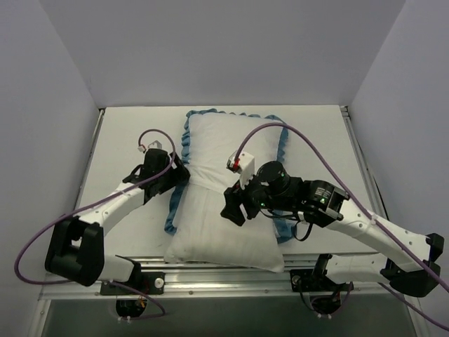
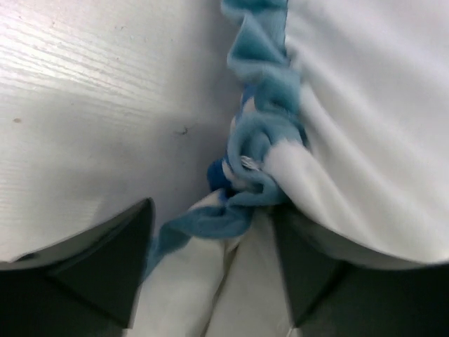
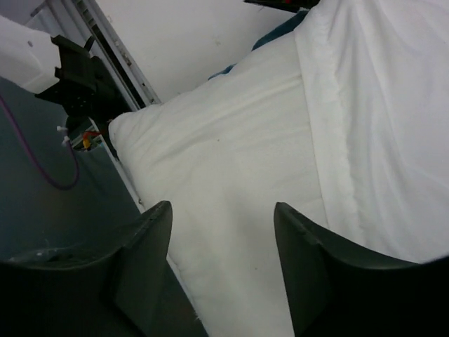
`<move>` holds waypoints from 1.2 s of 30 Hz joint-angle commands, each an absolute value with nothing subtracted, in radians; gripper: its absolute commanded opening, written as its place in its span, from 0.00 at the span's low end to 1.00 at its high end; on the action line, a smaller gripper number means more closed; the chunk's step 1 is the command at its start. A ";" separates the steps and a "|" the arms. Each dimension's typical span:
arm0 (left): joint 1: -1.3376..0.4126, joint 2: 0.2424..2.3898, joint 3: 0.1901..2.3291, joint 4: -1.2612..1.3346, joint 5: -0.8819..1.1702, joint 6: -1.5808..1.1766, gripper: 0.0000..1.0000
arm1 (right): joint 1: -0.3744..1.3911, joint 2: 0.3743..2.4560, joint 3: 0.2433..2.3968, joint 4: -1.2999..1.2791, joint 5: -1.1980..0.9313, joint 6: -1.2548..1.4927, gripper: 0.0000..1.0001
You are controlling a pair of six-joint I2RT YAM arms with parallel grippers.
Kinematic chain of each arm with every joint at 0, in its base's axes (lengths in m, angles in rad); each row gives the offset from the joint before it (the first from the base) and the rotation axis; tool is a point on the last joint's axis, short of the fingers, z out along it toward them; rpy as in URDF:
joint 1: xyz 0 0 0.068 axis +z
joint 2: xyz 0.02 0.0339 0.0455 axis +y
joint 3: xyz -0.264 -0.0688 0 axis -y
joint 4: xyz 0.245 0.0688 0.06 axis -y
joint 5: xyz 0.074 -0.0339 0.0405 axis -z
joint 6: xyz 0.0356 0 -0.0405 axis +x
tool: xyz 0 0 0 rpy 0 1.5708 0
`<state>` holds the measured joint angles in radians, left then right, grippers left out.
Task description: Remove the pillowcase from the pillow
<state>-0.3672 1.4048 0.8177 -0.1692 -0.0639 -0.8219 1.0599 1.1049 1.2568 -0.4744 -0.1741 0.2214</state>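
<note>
The white worktop (image 1: 126,133) carries the pillow (image 1: 224,239) lying lengthwise in the middle. Its bare white end points toward 6 o'clock and reaches the near edge. The pillowcase (image 1: 224,140), white side up, covers the half toward 12 o'clock, and its open hem crosses the pillow about midway. Its blue ruffle (image 2: 263,126) shows along the 9 and 3 o'clock sides, and more blue fabric lies flat beside the bare half. At the pillow's 9 o'clock side, the left end effector (image 2: 210,281) has its jaws apart, straddling a bunched knot of ruffle at the hem without pinching it. The right end effector (image 3: 223,274), reaching in from 4 o'clock, also stands apart above the bare pillow, just on the 6 o'clock side of the hem, holding nothing.
</note>
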 commanded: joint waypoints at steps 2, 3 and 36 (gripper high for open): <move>-0.367 1.250 0.873 -0.305 -0.049 -0.759 0.98 | 1.037 1.164 1.313 -0.455 -0.031 0.253 0.67; -0.367 1.194 0.885 -0.386 -0.054 -0.756 0.94 | 1.016 1.170 1.324 -0.471 0.068 0.259 0.70; -0.318 1.640 1.597 -0.475 0.155 -0.493 0.94 | 0.730 1.506 1.081 -0.017 -0.224 0.462 0.71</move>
<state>-0.3264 1.7390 1.5200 -0.4400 0.2302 -0.5949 0.7174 1.4773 1.0412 -0.0845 -0.2207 0.4480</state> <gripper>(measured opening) 0.941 0.715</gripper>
